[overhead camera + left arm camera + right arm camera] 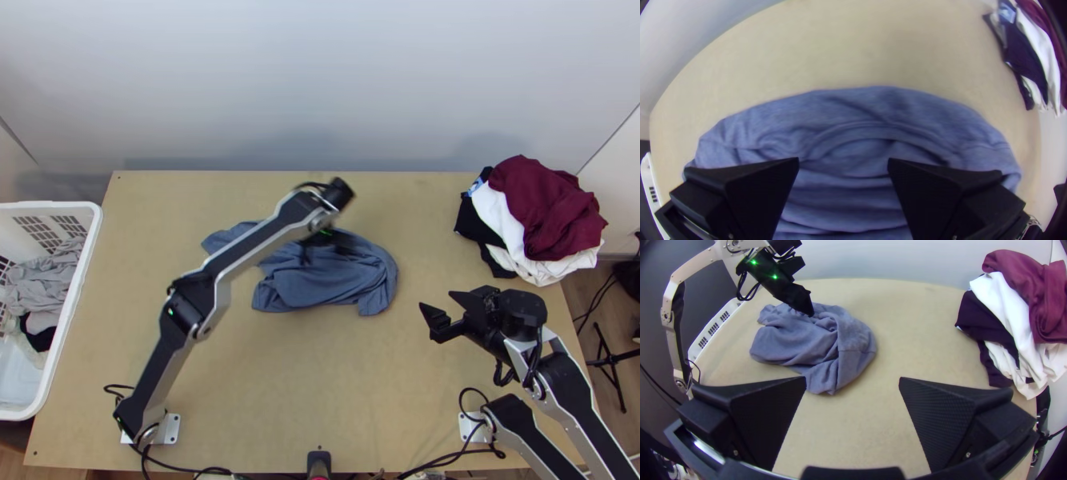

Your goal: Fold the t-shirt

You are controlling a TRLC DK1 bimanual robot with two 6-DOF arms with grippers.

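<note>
The blue-grey t-shirt (328,280) lies bunched on the middle of the table, with curved folds across it in the left wrist view. Over its upper part is my left gripper (326,240), blurred in the top view. In its wrist view the left gripper (843,162) is open above the cloth (853,106), its fingers wide apart. My right gripper (442,306) is open to the right of the shirt, apart from it. The right wrist view has the right gripper (853,382) with bare table between its fingers and the shirt (818,338) beyond.
A pile of maroon, white and black clothes (548,212) lies at the table's back right. At the left edge stands a white basket (76,320) with grey and black clothes inside. Bare wood (320,384) lies in front of the shirt.
</note>
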